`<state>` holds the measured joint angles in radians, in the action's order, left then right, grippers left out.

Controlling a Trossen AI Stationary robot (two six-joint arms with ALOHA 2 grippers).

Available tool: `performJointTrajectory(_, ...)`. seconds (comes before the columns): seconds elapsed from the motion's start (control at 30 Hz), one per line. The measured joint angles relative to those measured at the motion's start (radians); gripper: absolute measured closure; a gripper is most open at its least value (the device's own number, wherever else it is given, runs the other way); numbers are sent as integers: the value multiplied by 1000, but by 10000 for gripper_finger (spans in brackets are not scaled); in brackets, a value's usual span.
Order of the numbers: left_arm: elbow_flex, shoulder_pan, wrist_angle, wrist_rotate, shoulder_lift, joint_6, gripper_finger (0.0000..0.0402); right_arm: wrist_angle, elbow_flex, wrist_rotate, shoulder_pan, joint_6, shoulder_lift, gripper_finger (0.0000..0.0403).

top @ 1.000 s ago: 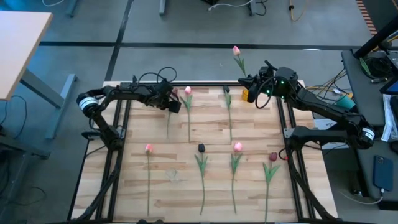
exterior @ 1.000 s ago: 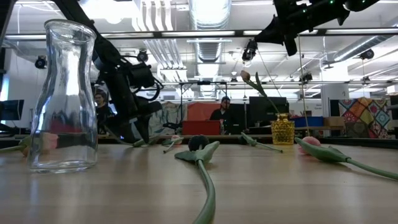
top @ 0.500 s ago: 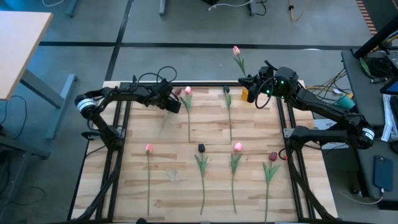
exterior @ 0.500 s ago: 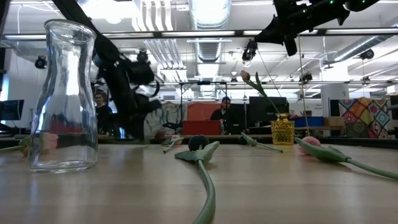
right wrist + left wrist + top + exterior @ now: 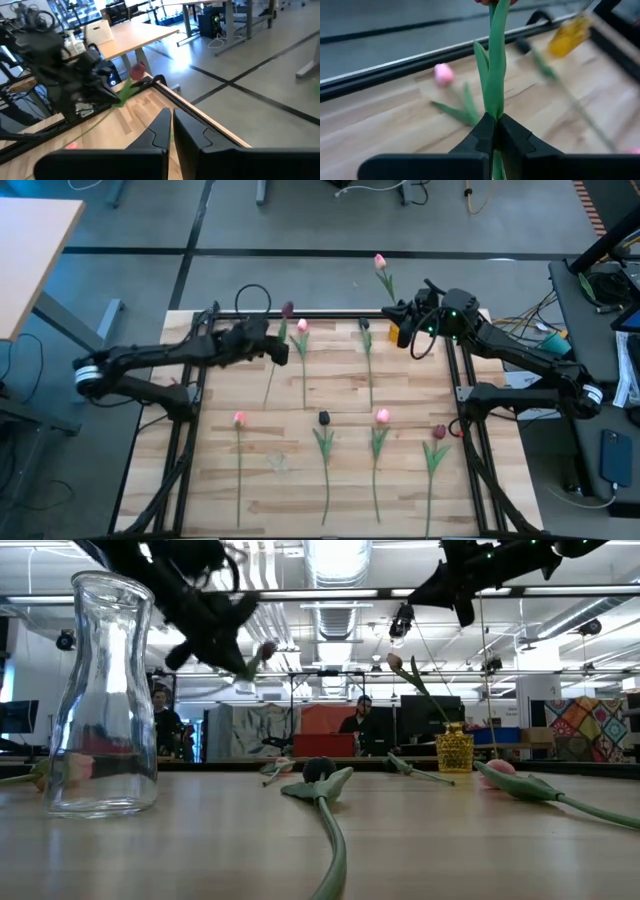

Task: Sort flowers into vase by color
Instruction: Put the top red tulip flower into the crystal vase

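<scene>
Left gripper (image 5: 276, 350): fingers pinched on a dark red tulip (image 5: 287, 310), lifted above the table's far edge.
Right gripper (image 5: 402, 313): shut and empty, raised.
Handling: light, floppy stems; likely best gripped mid-stem.

You have a wooden worktop (image 5: 300, 430) on a grey floor (image 5: 300, 220). Beyond it, a tan desk (image 5: 25, 250) sits off the far-left corner. In the low view, two people (image 5: 352, 725) are seated in the room behind, among monitors (image 5: 20, 716).
</scene>
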<state>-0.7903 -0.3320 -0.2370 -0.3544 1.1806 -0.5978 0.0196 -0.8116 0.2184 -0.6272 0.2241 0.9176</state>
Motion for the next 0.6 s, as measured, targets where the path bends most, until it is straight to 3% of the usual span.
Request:
performJointTrajectory(0.37,3,588,104,-515,-124,-107,401,27,-27,43,72,-17,-1,390)
performJointTrajectory(0.6,2,921,257,-804,-112,17,401,33,-69,-29,137,-58,-1,390)
